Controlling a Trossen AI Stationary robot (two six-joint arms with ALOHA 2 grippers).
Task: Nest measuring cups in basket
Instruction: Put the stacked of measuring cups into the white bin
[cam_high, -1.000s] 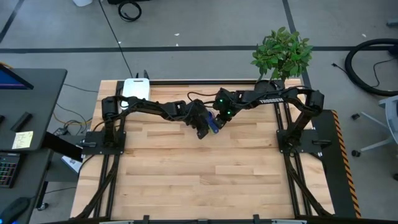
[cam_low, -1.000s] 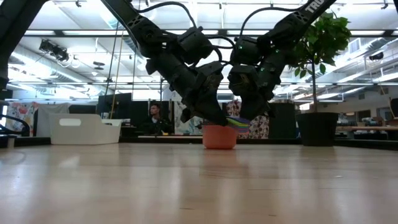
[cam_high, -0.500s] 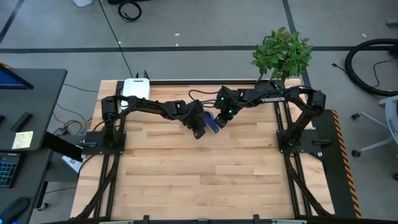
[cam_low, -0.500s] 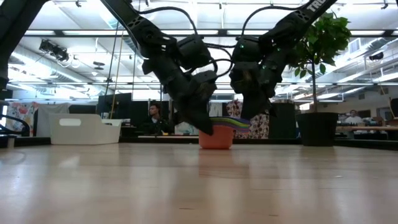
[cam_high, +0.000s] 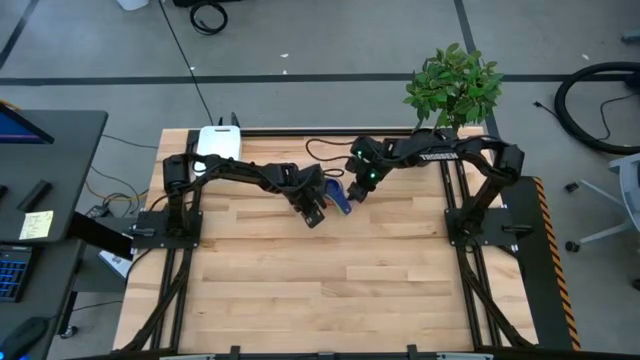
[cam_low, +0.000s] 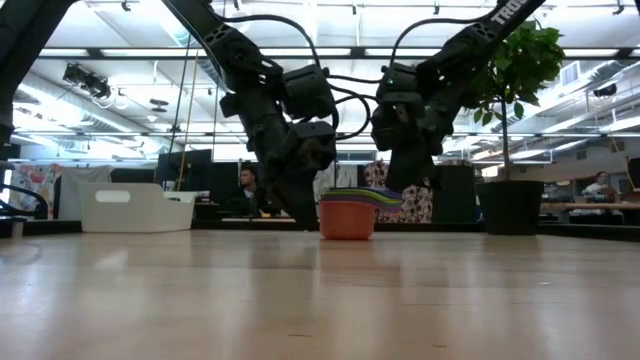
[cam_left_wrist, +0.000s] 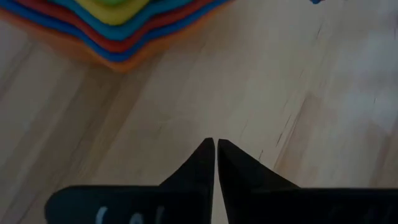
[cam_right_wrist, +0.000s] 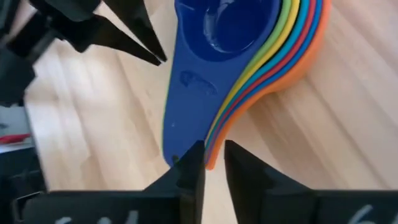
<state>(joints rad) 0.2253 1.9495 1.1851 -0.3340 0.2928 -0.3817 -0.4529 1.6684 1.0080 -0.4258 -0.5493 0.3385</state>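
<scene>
The nested measuring cups (cam_right_wrist: 249, 56) sit on the bare worktop (cam_high: 330, 270), well apart from the white basket (cam_high: 217, 142). The right claw (cam_right_wrist: 213, 162), slightly spread, is just clear of the stacked handles; the left claw (cam_left_wrist: 216, 149), pressed together and empty, hovers beside the stack. A weak pinch could fan the handles and spill cups during the carry.

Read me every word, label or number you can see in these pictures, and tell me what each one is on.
"TROSSEN": white letters along the right arm, small; the low view shows only the start.
Raised mark on the handle of the dark blue measuring cup: too blurred to read.
Yellow note on the side desk: too small to read.
</scene>
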